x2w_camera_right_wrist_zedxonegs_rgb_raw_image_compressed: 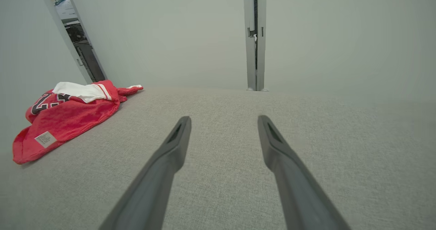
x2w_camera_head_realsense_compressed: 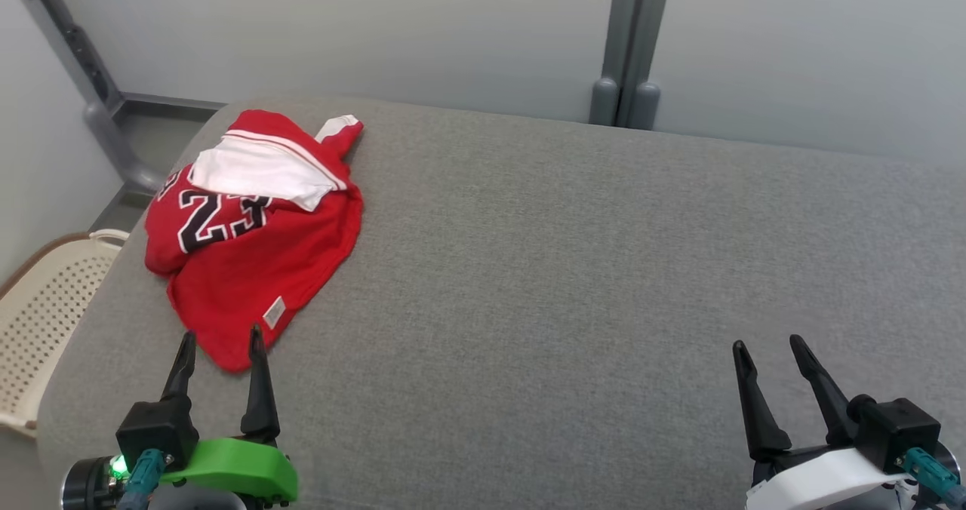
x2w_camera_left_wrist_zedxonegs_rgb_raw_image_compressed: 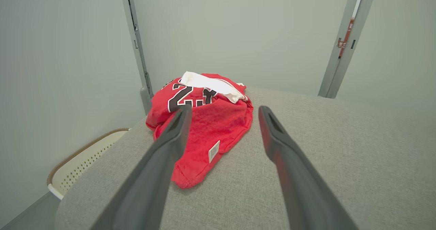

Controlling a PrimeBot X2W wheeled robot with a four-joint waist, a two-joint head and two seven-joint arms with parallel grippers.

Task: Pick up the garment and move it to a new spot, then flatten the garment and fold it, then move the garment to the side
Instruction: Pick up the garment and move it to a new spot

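The garment [x2w_camera_head_realsense_compressed: 249, 242] is a crumpled red jersey with black numerals, a white inner panel and a small white label. It lies bunched at the far left of the grey padded table [x2w_camera_head_realsense_compressed: 573, 268]. My left gripper [x2w_camera_head_realsense_compressed: 222, 339] stands open just short of the jersey's near hem, nothing between its fingers. In the left wrist view the garment [x2w_camera_left_wrist_zedxonegs_rgb_raw_image_compressed: 218, 124] lies ahead of the left gripper [x2w_camera_left_wrist_zedxonegs_rgb_raw_image_compressed: 223, 111]. My right gripper [x2w_camera_head_realsense_compressed: 766, 346] stands open at the lower right, far from the cloth. The right wrist view has the garment [x2w_camera_right_wrist_zedxonegs_rgb_raw_image_compressed: 64, 121] at its left, well away from the right gripper [x2w_camera_right_wrist_zedxonegs_rgb_raw_image_compressed: 223, 120].
A cream perforated basket [x2w_camera_head_realsense_compressed: 41, 321] sits beyond the table's left edge, lower than the top. Grey partition walls with a metal post [x2w_camera_head_realsense_compressed: 630, 50] close off the back. Bare grey fabric stretches across the middle and right of the table.
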